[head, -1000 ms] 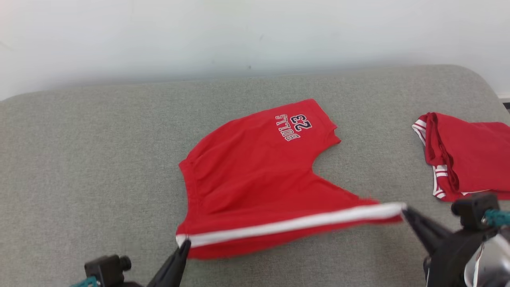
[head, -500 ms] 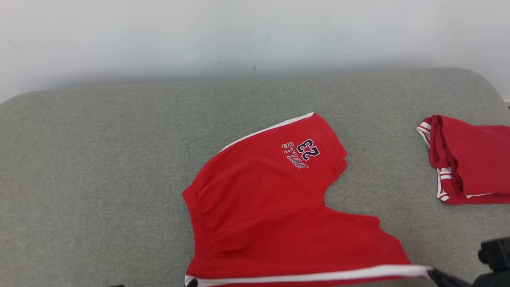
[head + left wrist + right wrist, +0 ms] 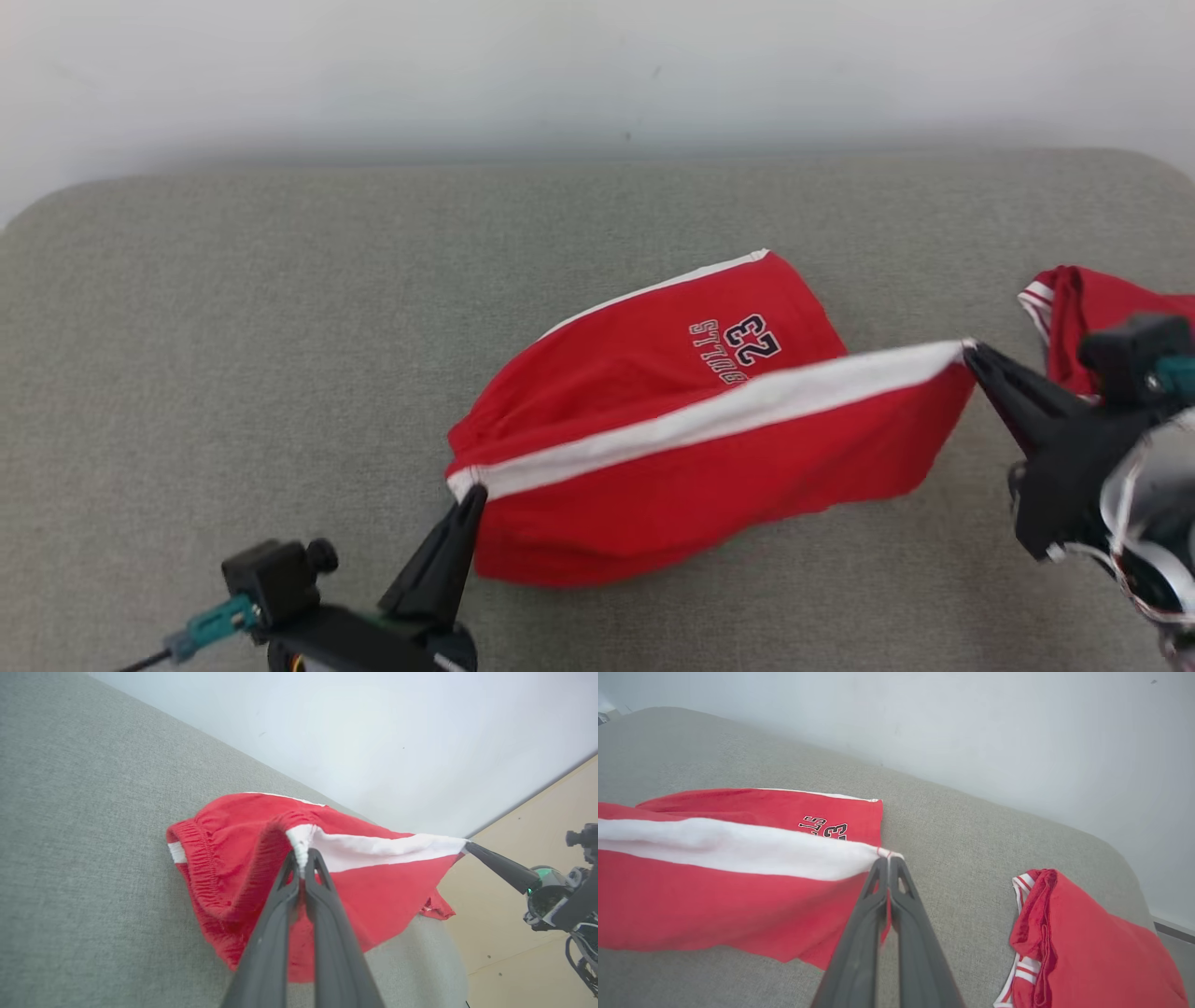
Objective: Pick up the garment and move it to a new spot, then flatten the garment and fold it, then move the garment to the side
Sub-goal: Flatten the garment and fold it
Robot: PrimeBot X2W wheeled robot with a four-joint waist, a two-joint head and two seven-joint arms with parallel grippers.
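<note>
The garment [image 3: 672, 467] is a pair of red shorts with white side stripes and a "BULLS 23" print, on the grey cushion. Its near side is lifted, the white stripe stretched taut between both grippers. My left gripper [image 3: 473, 493] is shut on the waistband corner [image 3: 301, 847]. My right gripper [image 3: 971, 350] is shut on the hem corner [image 3: 885, 856] of the same stripe. The far leg with the print [image 3: 824, 828] lies flat beneath the raised edge. The lifted half hangs over the lower half.
A second folded red garment [image 3: 1074, 308] with white trim lies at the cushion's right end [image 3: 1073, 947], close behind my right gripper. A pale wall [image 3: 560, 65] runs behind the grey cushion [image 3: 233, 327], with bare cushion to the left.
Both grippers have carried the striped near edge up and away from me, over the shorts. The camera has also shifted between frames.
</note>
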